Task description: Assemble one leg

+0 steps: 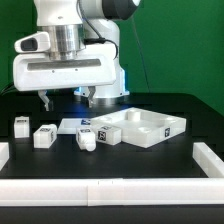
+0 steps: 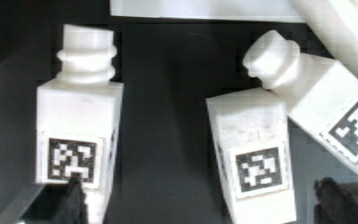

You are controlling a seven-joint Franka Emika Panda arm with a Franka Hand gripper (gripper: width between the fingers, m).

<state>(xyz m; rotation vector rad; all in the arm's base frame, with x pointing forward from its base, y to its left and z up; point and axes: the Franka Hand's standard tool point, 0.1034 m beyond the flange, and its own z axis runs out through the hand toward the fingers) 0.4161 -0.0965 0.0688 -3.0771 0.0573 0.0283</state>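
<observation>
The end effector [image 1: 65, 100] is held above the black counter [image 1: 150, 165], with its 2 fingers spread wide and nothing gripped between them. In the exterior view, 4 small white tagged legs are seen lying on the counter. The outer leg [image 1: 20, 125] is set toward that view's left, the second leg [image 1: 44, 137] is near it, and the third and fourth legs are placed apart, toward the exterior view's right. The marker board [image 1: 70, 125] is seen flat behind the third leg. The large flat white piece [image 1: 145, 128] is found further toward the exterior view's right. In the wrist view, a straight leg [image 2: 78, 110] and a tilted leg [image 2: 261, 125] are shown lying apart, each with a tag at 1 end and a narrowed neck at the other. Another tagged white part [image 2: 348, 112] is pressed against the tilted leg. Which exterior legs these match cannot be told.
</observation>
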